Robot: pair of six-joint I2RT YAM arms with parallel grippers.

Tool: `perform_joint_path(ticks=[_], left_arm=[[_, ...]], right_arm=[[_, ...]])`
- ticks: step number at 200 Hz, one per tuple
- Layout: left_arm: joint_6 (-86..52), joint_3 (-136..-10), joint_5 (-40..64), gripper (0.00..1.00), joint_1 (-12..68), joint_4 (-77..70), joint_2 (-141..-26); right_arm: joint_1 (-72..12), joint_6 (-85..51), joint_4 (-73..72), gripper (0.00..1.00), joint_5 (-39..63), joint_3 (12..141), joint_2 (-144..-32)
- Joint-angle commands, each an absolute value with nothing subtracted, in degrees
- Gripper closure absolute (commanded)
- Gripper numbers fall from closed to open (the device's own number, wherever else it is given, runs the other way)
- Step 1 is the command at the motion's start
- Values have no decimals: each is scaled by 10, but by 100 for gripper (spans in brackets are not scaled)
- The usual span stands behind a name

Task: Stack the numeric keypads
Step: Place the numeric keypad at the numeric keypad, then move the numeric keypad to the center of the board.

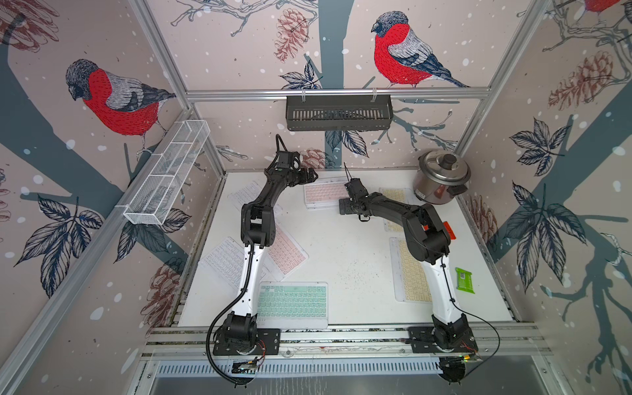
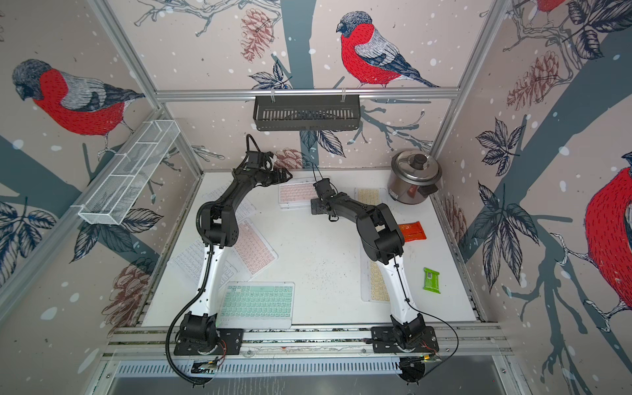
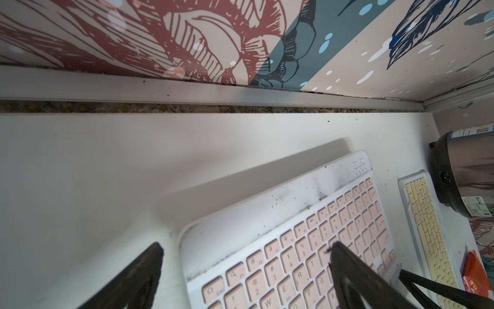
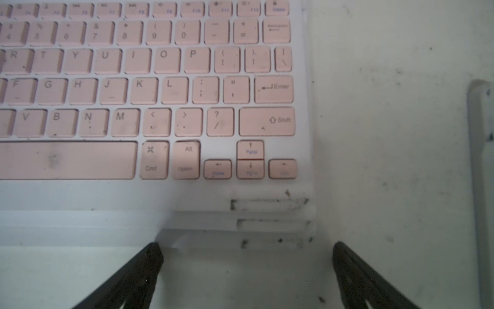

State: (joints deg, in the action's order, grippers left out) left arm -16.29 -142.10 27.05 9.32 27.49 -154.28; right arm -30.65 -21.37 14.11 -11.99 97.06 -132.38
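In both top views the numeric keypads lie flat about the white table (image 1: 352, 260). The pink stack (image 1: 321, 195) sits at the back middle, its long axis running side to side. The mint keypad (image 1: 292, 301) near the front edge lies the same way. A yellow keypad (image 1: 412, 273) under the right arm runs front to back. A pink keypad (image 1: 287, 253) and a white keypad (image 1: 222, 261) under the left arm lie slantwise. The left claw (image 1: 309, 176) hangs at the stack's left end, the right claw (image 1: 344, 207) at its right front corner.

In the left wrist view the left claw is spread wide and empty, with one finger (image 3: 347, 270) above the pink keys and the other above bare table.

In the right wrist view the right claw is wide open and empty. It sits just off the stack's long front edge near the corner, where layered edges show.
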Motion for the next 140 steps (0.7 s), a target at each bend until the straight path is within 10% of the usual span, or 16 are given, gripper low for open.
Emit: perform_joint_path(ticks=[1,91,140], left_arm=[[-162,-1423,280,3,92,258,-1545],[-194,-1404,270,3,72,303,-1459],[-269,-1152,290,3,125,229,-1284]], right_arm=[[-306,-225,202,0,-126,973,-1342],[-289,-228,165,0,-10,878,-1191],[-183,-282,159,0,64,688,-996]])
